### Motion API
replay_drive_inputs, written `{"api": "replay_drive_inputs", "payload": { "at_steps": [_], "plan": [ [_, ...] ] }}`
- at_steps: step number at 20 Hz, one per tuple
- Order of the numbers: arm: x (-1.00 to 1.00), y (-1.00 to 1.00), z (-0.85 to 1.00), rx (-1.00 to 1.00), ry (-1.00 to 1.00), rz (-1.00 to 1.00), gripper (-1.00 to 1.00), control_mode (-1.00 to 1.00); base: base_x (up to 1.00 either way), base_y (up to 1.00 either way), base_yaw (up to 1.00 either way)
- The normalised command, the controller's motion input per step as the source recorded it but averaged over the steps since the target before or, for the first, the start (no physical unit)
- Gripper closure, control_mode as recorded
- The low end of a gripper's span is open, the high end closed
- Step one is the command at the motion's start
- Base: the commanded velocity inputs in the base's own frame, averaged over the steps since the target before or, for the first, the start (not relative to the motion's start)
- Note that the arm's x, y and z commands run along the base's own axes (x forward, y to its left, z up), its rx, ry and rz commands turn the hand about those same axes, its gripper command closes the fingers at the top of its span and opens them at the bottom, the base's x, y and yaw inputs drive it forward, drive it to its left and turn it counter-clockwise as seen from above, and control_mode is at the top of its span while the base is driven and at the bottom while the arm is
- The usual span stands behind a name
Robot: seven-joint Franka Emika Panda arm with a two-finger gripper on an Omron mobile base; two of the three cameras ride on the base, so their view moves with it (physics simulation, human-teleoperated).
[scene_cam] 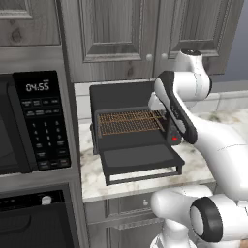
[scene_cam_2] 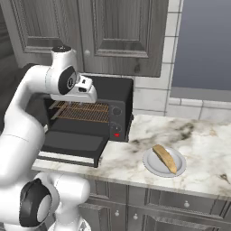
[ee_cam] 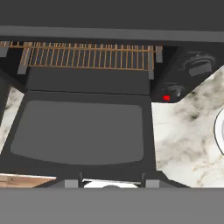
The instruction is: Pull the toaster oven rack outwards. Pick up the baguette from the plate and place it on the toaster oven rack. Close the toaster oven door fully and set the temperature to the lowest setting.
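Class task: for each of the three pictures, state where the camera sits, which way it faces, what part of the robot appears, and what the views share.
Left base view: behind-left, facing the matte black toaster oven and keypad microwave; white arm crosses right.
Right base view: behind-right, facing the round white plate with tan baguette; arm at left.
Hand view: looks down at the dark grey drop-down door; no fingertips clear.
Shared: copper-brown wire rack.

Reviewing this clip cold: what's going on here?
A white robot arm hangs its gripper above the open toaster oven, holding nothing. The toaster oven door lies folded down flat, and the toaster oven rack shows at the cavity's mouth. The baguette lies on its plate on the counter, right of the oven.
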Motion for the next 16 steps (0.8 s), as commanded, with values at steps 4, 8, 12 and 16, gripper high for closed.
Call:
{"api": "replay_drive_inputs", "payload": {
  "at_steps": [4, 8, 12, 16],
  "plan": [
    [-0.32, 0.0, -0.15, 0.0, 0.0, 0.0, -1.0, -1.0, 0.0, 0.0, 0.0],
    [-0.79, 0.13, -0.36, -0.01, -0.06, -0.01, -1.0, -1.0, 0.0, 0.0, 0.0],
    [-0.59, 0.47, -0.25, -0.02, -0.19, -0.05, -1.0, -1.0, 0.0, 0.0, 0.0],
    [-0.19, 0.56, -0.03, -0.04, -0.3, -0.03, -1.0, -1.0, 0.0, 0.0, 0.0]
  ]
}}
